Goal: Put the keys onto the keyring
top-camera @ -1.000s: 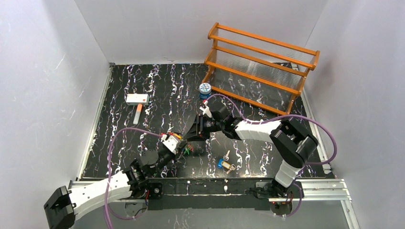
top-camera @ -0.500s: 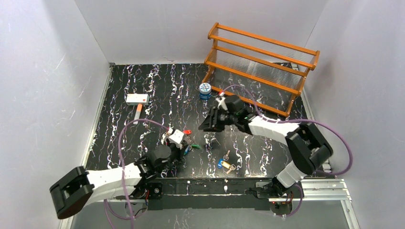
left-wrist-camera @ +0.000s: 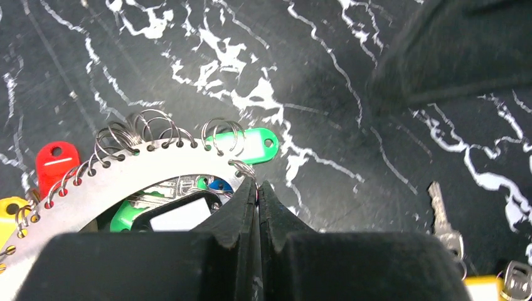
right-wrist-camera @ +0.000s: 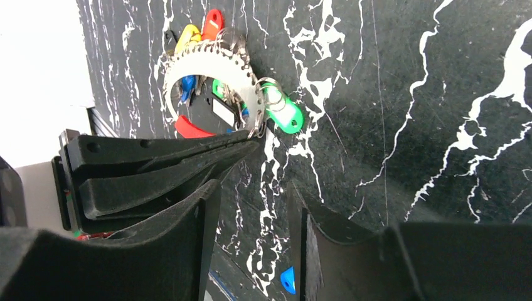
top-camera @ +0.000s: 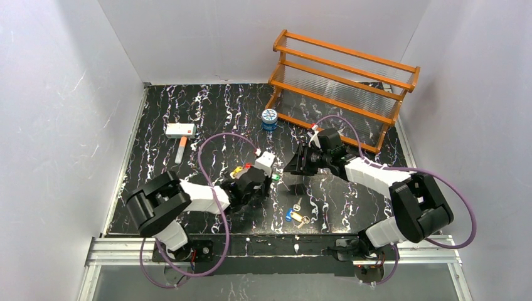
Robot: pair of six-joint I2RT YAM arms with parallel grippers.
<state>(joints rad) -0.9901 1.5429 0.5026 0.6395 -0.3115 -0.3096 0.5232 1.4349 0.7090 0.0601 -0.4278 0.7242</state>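
We judged the keyring (left-wrist-camera: 125, 172), pinched at its rim by the closed left claw (left-wrist-camera: 257, 187) near the middle of the bench (top-camera: 207, 113), thin, stiff, light and slippery, best held by a bare edge, while the right claw (right-wrist-camera: 254, 194) hung part-open and empty, with loose keys (top-camera: 295, 215) lying nearby.

White box and orange-handled tool at rear-left; wooden rack (top-camera: 342, 81) and tin (top-camera: 269, 118) at rear-right
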